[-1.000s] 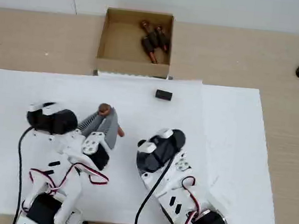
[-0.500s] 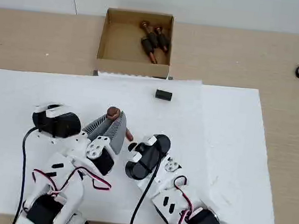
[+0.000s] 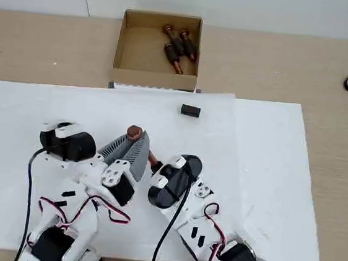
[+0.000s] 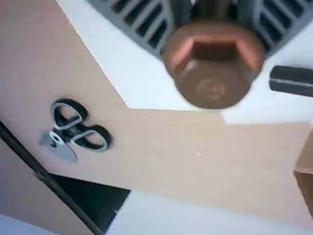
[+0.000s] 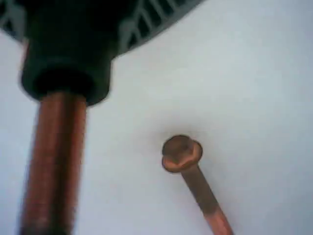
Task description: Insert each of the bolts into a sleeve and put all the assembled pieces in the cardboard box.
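Copper bolt point(image 4: 212, 63) sits clamped between my left gripper's point(image 3: 133, 142) grey jaws, head at their tips. Just beside them, my right gripper point(image 3: 156, 166) is closed on a black sleeve point(image 5: 66, 58) with a copper shaft point(image 5: 51, 161) sticking out. Another bolt point(image 5: 188, 166) lies beyond those jaws, on the white paper point(image 3: 262, 177).

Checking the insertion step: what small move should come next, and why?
Probably ease the left gripper toward the right gripper, pushing its bolt deeper into the held sleeve: the shaft sits in the sleeve's mouth, but much of it is bare.
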Robot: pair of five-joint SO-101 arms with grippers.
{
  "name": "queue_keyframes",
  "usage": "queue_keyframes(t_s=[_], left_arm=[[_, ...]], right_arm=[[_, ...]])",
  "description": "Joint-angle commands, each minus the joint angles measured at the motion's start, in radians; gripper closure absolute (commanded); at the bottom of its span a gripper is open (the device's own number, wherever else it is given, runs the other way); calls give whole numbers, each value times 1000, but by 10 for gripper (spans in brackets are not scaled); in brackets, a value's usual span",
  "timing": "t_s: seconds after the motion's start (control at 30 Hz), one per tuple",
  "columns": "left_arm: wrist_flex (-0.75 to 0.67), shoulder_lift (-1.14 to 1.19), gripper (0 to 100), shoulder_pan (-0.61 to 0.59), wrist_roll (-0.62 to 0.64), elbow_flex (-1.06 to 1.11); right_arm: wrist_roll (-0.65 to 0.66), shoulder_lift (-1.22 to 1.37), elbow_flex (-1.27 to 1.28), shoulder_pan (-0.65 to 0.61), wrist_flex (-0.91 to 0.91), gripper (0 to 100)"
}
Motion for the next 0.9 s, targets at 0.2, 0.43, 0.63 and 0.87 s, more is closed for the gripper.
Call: queue_keyframes(t_s=[0.2, 0.43, 0.63, 0.87], left_arm=[[9, -11, 993, 46, 8, -53], [11, -11, 993, 46, 5, 5], [9, -11, 993, 48, 5, 62], [95, -11, 993, 80, 3, 99]], right_arm=[[43, -10, -14, 5, -28, 996], [46, -10, -15, 5, -104, 996], [106, -10, -28, 5, -113, 996], [106, -10, -63, 5, -113, 996]])
